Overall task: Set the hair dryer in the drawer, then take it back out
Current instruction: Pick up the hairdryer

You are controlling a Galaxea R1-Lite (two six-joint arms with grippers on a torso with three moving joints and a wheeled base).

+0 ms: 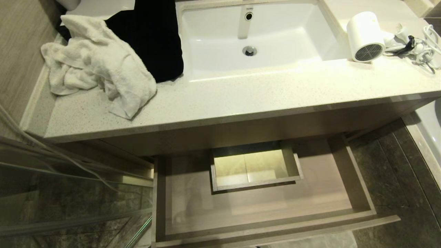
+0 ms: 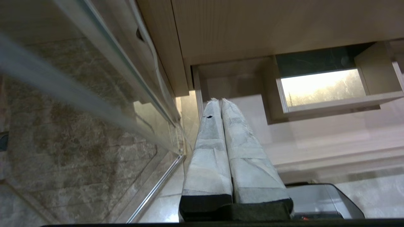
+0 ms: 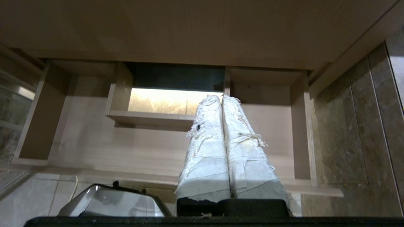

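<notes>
The white hair dryer [image 1: 366,36] lies on the speckled countertop [image 1: 241,100] right of the sink, grey mesh grille facing me, with its bundled white cord [image 1: 425,48] beside it. Below the counter the light wood drawer [image 1: 355,182] stands pulled out and holds nothing; the drawer [image 3: 94,151] has a boxed cutout [image 1: 255,165] at its back. Neither arm shows in the head view. My left gripper [image 2: 219,100] hangs shut and empty by the drawer's left end. My right gripper [image 3: 222,96] is shut and empty in front of the drawer.
A cream-white towel [image 1: 100,65] is heaped on the counter's left, next to a black cloth [image 1: 151,38]. The white sink [image 1: 255,38] fills the middle. A glass shower panel [image 1: 69,193] stands at the left, dark stone floor [image 1: 389,182] at the right.
</notes>
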